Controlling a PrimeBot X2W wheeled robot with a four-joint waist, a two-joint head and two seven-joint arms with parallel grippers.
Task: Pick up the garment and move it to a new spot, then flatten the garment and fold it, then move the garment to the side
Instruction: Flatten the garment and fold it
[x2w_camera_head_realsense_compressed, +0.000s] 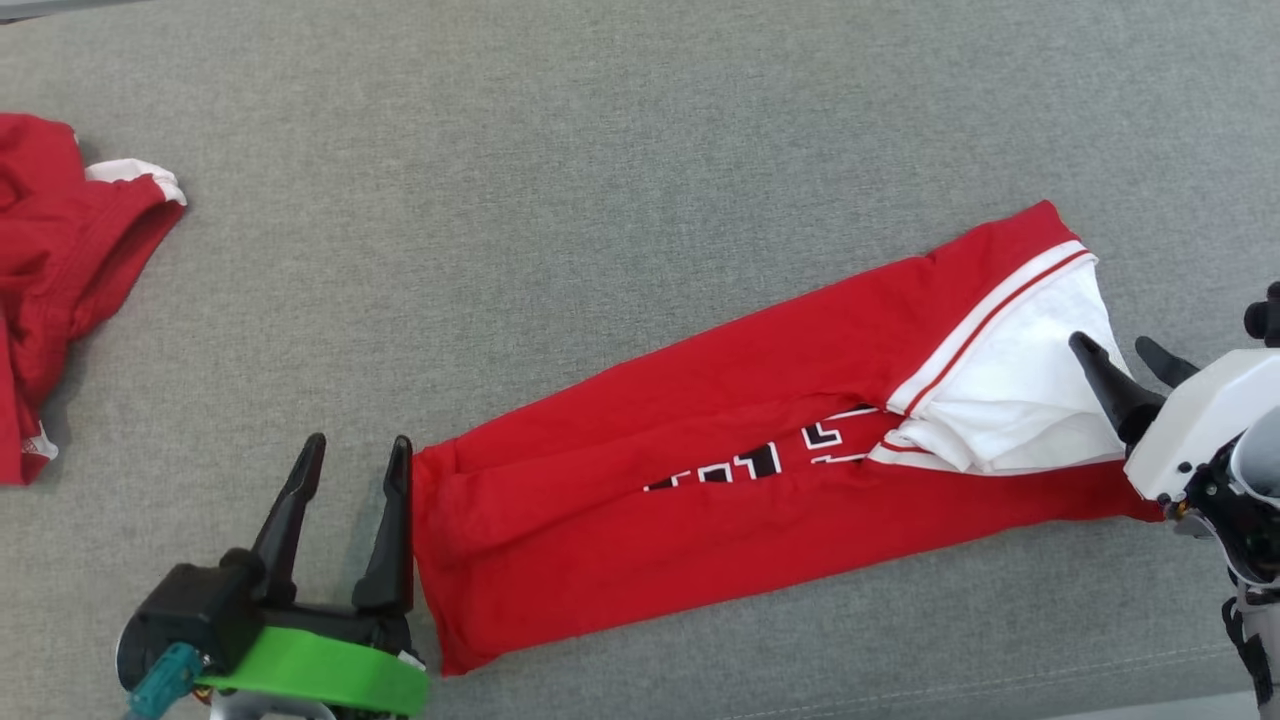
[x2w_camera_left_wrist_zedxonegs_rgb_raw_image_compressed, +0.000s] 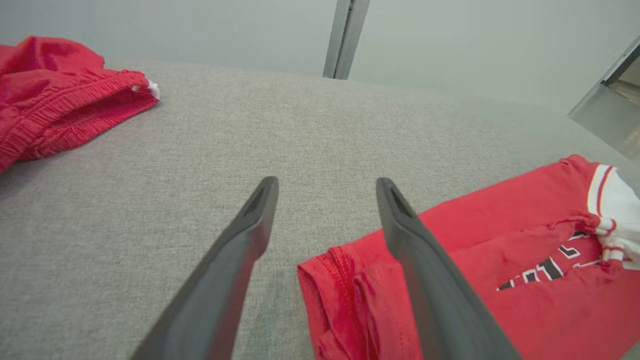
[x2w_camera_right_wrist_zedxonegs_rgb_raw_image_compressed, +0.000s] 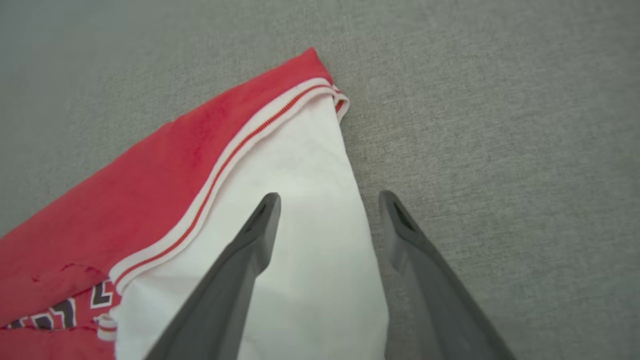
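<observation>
Head view: garment (x2w_camera_head_realsense_compressed: 700, 520) spans left pincer (x2w_camera_head_realsense_compressed: 360, 440) to right pincer (x2w_camera_head_realsense_compressed: 1108, 342), white end rightward; both gape, seemingly empty.

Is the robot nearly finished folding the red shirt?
About halfway, I think. Done: the red shirt lies flat, folded into a long strip, white sleeve on top. In hand: nothing; the left gripper and right gripper sit open at its two ends. Left: probably folding the strip shorter, then moving it to the side.
</observation>
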